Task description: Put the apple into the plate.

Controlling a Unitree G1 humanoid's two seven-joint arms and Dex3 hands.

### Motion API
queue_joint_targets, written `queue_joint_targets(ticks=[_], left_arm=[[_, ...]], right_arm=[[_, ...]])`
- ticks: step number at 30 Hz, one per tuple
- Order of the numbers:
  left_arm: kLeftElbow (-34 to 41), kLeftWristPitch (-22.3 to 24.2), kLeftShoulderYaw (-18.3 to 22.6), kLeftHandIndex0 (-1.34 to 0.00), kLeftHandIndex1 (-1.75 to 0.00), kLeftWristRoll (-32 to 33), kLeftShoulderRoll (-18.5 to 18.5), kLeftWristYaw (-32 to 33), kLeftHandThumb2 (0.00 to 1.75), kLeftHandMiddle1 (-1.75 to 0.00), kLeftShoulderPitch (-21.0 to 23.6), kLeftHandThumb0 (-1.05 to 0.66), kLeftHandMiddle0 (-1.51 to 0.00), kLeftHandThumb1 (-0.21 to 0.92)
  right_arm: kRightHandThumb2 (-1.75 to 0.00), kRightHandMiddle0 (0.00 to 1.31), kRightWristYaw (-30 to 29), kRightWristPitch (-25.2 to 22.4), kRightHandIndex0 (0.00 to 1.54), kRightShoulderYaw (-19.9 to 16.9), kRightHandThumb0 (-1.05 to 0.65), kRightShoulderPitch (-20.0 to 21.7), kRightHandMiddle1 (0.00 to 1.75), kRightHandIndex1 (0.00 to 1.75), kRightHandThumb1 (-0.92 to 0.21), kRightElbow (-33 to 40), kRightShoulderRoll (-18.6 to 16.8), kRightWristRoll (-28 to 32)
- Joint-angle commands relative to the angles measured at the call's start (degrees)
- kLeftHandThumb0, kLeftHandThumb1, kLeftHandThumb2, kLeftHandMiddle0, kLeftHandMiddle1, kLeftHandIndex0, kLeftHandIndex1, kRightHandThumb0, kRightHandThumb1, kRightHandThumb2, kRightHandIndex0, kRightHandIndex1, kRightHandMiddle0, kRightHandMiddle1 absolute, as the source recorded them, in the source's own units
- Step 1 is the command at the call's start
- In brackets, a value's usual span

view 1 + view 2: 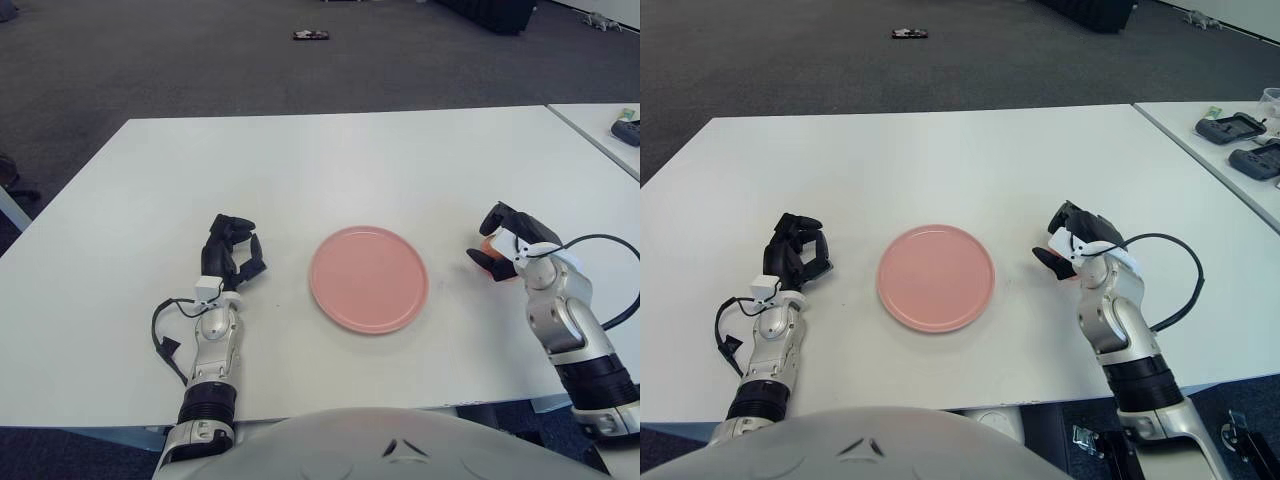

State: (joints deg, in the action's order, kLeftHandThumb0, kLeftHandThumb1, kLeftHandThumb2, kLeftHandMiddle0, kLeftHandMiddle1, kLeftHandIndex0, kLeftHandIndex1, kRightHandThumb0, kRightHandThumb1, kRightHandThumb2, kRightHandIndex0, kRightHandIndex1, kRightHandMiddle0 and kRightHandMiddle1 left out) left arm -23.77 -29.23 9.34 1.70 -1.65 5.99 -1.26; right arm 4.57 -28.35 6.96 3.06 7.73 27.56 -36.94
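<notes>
A pink round plate (368, 278) lies flat at the middle of the white table (330, 160). To its right, my right hand (503, 246) has its fingers curled around a small orange-red apple (489, 246), low at the table surface; only a sliver of the apple shows between the fingers. In the right eye view the hand (1072, 246) hides almost all of the apple (1064, 272). My left hand (233, 256) shows to the left of the plate, fingers relaxed and holding nothing.
A second white table (1230, 160) stands at the right with dark devices (1232, 127) on it. A cable (1175, 270) loops off my right wrist. A small dark object (311, 35) lies on the carpet beyond the table.
</notes>
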Motion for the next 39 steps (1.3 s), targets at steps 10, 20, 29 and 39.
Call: queue_joint_targets(ticks=[10, 20, 29, 39], left_arm=[[-1.9, 0.6, 0.3, -0.54, -1.75, -1.0, -0.1, 1.9, 1.23, -1.75, -2.4, -0.45, -0.86, 0.40], [-2.3, 0.5, 0.3, -0.54, -1.75, -1.1, 0.0, 1.9, 1.22, -1.75, -2.3, -0.45, -0.84, 0.40], [-2.2, 1.6, 0.4, -0.53, -1.75, -0.1, -0.2, 1.3, 1.21, -1.75, -2.2, -0.44, -0.84, 0.42], [-2.3, 1.2, 0.3, -0.52, -1.75, -0.2, -0.3, 1.7, 1.19, -1.75, -2.3, -0.44, -0.81, 0.43]], right_arm=[[-1.74, 0.68, -21.0, 16.2, 0.95, -6.8, 0.00, -0.3, 1.75, 1.64, 0.09, -5.8, -8.1, 5.0], [-1.75, 0.69, -28.7, 26.6, 0.91, -9.1, 0.00, -0.8, 1.75, 1.70, 0.08, -6.8, -11.6, 8.1], [-1.75, 0.70, -31.1, 32.8, 0.95, -10.2, 0.00, -2.0, 1.75, 1.64, 0.10, -5.0, -14.3, 10.2], [-1.75, 0.70, -29.6, 35.0, 0.97, -10.8, 0.00, -2.9, 1.75, 1.61, 0.10, -2.3, -15.9, 12.4]])
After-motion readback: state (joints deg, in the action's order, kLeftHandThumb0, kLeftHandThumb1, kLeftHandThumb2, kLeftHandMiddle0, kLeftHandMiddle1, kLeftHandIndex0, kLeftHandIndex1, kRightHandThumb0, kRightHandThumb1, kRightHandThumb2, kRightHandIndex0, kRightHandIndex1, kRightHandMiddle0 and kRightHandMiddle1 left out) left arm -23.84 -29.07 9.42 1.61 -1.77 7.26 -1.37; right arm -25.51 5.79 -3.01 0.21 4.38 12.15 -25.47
